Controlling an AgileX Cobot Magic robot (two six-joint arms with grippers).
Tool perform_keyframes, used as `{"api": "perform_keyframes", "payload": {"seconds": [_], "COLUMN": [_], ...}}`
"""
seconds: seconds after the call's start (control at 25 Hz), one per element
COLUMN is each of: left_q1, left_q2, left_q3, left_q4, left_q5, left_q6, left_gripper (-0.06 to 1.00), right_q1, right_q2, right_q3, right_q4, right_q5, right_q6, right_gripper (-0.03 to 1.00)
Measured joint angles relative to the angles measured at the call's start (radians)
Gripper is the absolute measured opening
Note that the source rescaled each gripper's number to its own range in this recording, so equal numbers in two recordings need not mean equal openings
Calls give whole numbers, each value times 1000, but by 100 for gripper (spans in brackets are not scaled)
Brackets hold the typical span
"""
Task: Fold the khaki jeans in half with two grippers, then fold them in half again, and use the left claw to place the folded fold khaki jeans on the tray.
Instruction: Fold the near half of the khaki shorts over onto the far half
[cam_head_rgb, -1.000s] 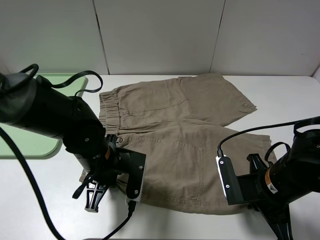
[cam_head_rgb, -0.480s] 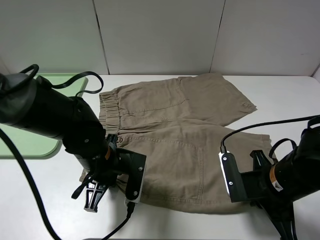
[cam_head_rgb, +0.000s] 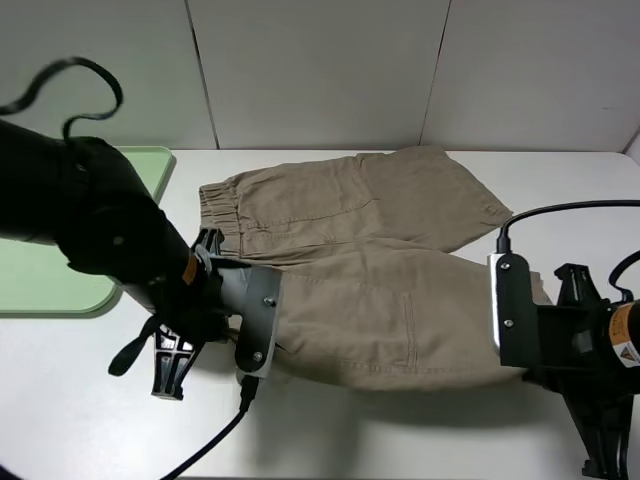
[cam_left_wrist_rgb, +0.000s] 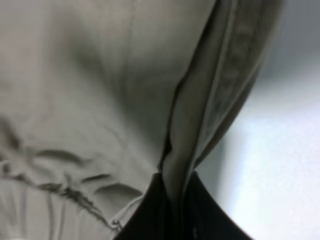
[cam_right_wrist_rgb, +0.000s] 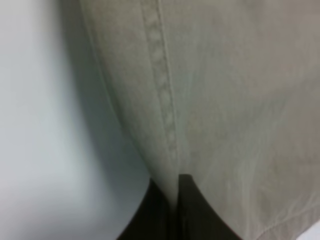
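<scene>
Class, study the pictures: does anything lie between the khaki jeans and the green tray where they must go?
Nothing visible lies on the table between the khaki jeans and the tray. Only the arm of the left claw, which is gripping the cloth, hangs over that gap.

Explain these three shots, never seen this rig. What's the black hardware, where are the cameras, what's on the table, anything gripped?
It is a robot with two arms. The wide picture is from a camera mounted high, looking down on a white table; the two close-ups are from a camera on each wrist. The sleeved left arm works on the left of the wide view, the right arm on the right. The khaki jeans, really tan shorts, lie spread on the table; a mint-green tray sits at the left edge. Each close-up shows black jaws shut on a fabric edge: the left gripper and the right gripper both pinch the near edge of the shorts, which appears lifted off the table.
</scene>
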Motion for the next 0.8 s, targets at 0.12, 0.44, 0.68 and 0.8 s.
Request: {"api": "perform_keyframes", "payload": {"seconds": [0.12, 0.44, 0.68, 0.8], "left_q1": [0, 0, -1, -1], "left_q2": [-72, -244, -335, -372], "left_q3": [0, 0, 1, 1], "left_q4": [0, -18, -90, -116], "left_q5": [21, 113, 157, 192], "left_q6": [0, 0, 0, 0], "left_gripper": [0, 0, 0, 0], "right_q1": [0, 0, 0, 0], "right_q2": [-98, -291, -301, -301], "right_q3": [0, -121, -243, -277], "right_q4": [35, 169, 204, 230], "right_q5": [54, 254, 418, 485], "right_q6": [2, 6, 6, 11], "right_gripper": [0, 0, 0, 0]}}
